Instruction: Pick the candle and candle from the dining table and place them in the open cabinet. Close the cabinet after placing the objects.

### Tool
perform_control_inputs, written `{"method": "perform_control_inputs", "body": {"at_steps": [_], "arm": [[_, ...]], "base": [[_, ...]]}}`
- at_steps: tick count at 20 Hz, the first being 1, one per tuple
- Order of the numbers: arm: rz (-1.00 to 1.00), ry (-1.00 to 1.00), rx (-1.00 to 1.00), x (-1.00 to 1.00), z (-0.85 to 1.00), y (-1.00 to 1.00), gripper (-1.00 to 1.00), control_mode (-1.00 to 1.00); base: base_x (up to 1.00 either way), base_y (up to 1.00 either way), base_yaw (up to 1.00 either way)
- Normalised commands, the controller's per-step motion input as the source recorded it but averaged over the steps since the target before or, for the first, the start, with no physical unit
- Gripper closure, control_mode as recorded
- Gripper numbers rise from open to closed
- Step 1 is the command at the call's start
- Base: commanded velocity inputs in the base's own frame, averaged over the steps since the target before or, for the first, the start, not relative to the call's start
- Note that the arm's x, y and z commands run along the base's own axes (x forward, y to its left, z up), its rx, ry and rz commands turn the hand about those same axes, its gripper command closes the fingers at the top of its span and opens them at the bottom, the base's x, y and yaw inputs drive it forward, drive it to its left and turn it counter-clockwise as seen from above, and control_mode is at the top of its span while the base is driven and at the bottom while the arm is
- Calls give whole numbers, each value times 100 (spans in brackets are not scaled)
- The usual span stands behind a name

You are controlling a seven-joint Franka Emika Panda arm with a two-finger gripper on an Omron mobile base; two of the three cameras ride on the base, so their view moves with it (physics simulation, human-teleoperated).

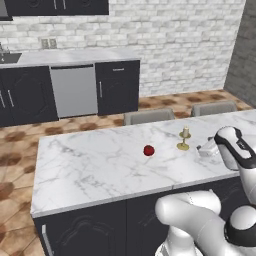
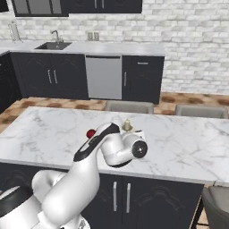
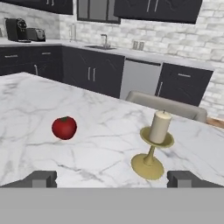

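The kitchen had a white brick back wall, a counter with a sink and dark lower doors, a steel dishwasher front, and a patterned brown floor. In front stood the table, its marble top wide and mostly bare, with two grey chair backs tucked along its far edge.

The candle, cream on a brass stick, stood upright on the table just ahead of the gripper, a little right of the midline between the fingertips and nearer the right one. In the left base view the candle sat just left of the hand, apart from it. In the right base view only its top showed above the wrist. An apple lay further left on the marble, well apart from the candle and clear of the left fingertip.

The gripper's fingers stood spread wide, released, with nothing between them and nothing touching either tip. It hung low over the tabletop, pointing across it toward the far edge.

The marble around the candle's base was bare on every side, with free room between it and the apple. The table's far edge ran just behind the candle, with a chair back beyond it. Dark wall cabinets hung above the counter at the back.
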Motion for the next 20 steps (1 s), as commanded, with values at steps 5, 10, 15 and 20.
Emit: {"method": "perform_control_inputs", "body": {"at_steps": [5, 10, 15, 20], "arm": [[0, 1, 0, 16, -4, -8, -100, -100], [0, 1, 0, 20, 0, -5, -100, -100], [0, 3, 0, 30, -6, -2, -100, -100], [0, 3, 0, 25, -15, -5, -100, -100]], "base": [[0, 0, 0], [0, 0, 0], [0, 0, 0], [0, 0, 0]]}}
